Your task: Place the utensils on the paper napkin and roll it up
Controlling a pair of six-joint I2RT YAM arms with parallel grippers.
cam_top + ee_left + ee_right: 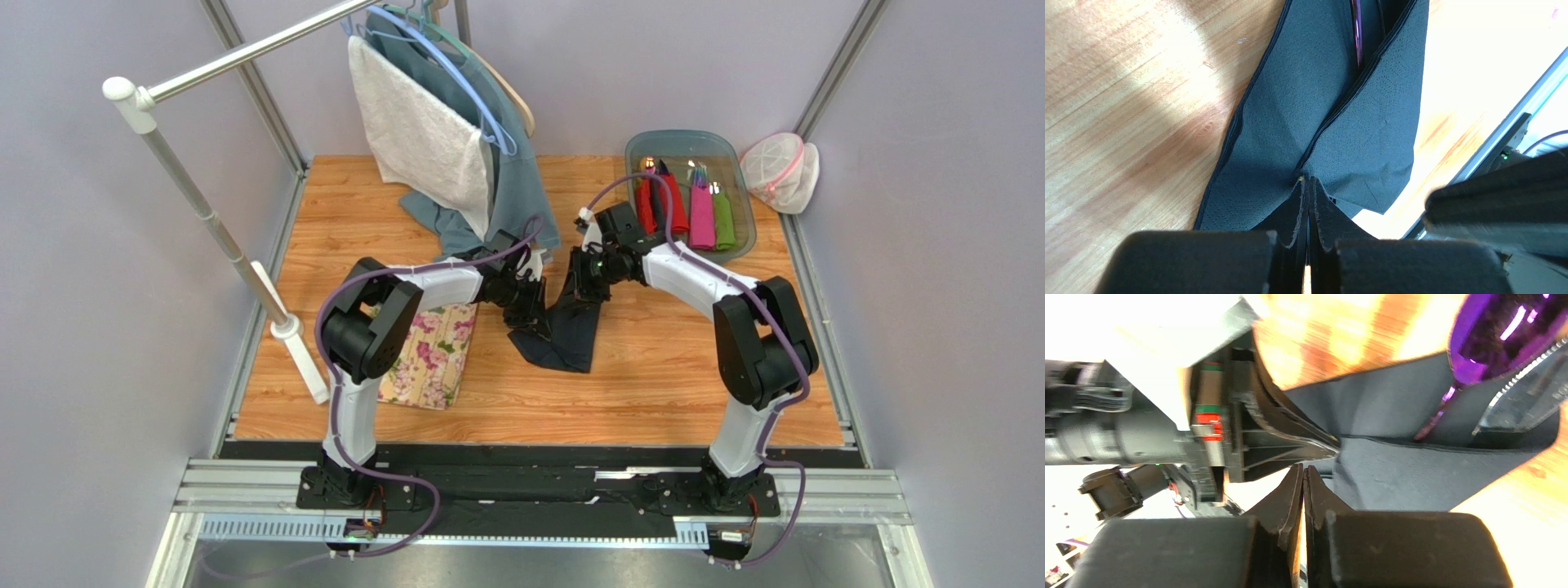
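Looking down, we see two arms meeting over the middle of a wooden table point(687, 368). A dark napkin point(567, 333) lies there, folded into a long strip running near to far, right of a floral mat point(432, 355). The left end effector point(1308, 182) is closed tight, pinching the napkin where two flaps meet. The right end effector point(1303, 470) sits at the strip's far end, fingers almost touching; we cannot tell whether paper is between them. Inside the fold we see a purple spoon point(1496, 331) with a serrated knife point(1530, 386) beside it. At the far right, a tub point(638, 153) holds red, pink and green rolls point(700, 214).
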